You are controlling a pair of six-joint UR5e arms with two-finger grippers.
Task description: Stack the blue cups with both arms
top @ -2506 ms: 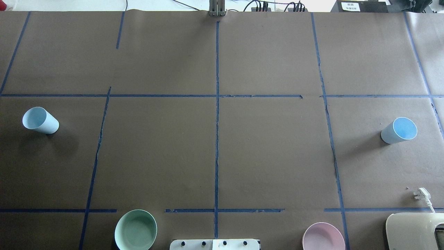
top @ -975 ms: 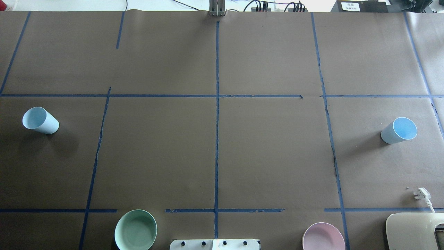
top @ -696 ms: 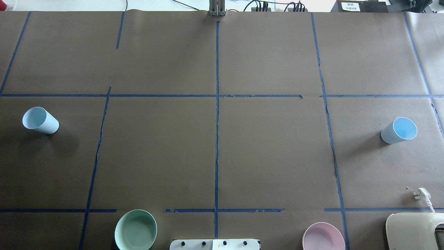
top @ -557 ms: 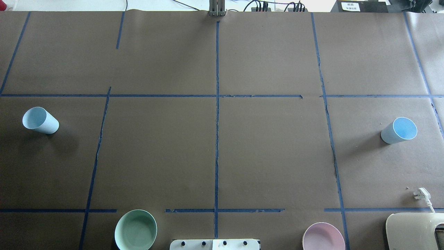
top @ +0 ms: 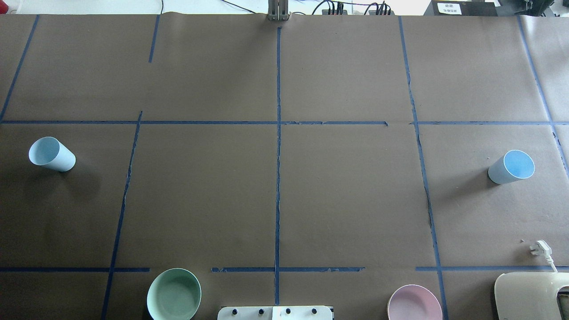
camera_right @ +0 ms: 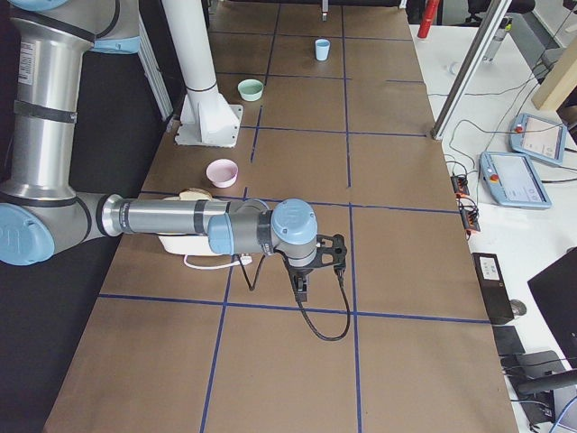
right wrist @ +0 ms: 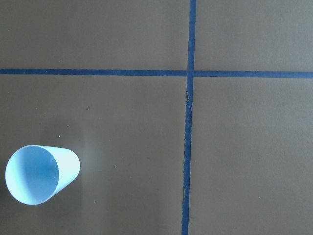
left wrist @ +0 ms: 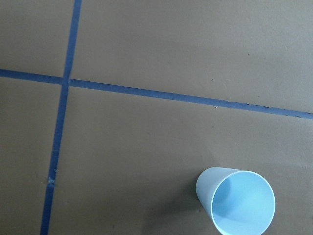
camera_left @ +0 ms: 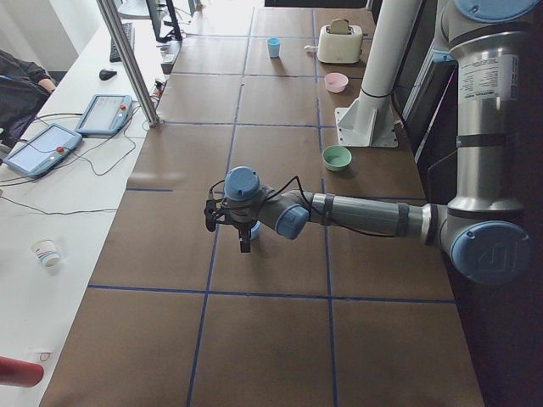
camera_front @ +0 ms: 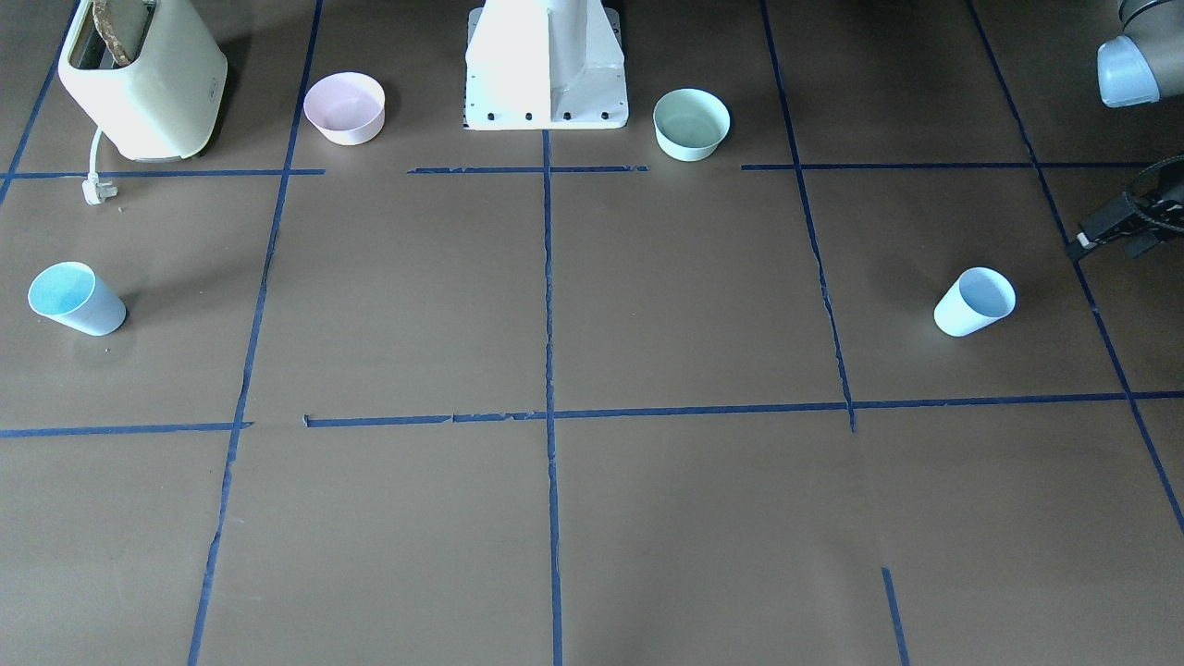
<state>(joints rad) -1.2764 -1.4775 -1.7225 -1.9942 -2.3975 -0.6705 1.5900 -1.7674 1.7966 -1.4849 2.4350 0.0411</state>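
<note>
Overhead exterior: left cup (top: 52, 154), right cup (top: 511, 166) upright.

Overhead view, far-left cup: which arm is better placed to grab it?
Left. That blue cup stands on the robot's left side, the left gripper hangs near it, and the left wrist camera sees it. The right wrist camera sees only the other cup.

Table tally
Two blue cups, the left cup (camera_front: 974, 302) and right cup (camera_front: 76, 298), flank the white pedestal (camera_front: 546, 65); two bowls beside it (pink bowl (camera_front: 344, 108), mint-green bowl (camera_front: 691, 124)); one toaster (camera_front: 143, 79) farther out; two arms, left arm (camera_left: 365, 218) and right arm (camera_right: 162, 218).
</note>
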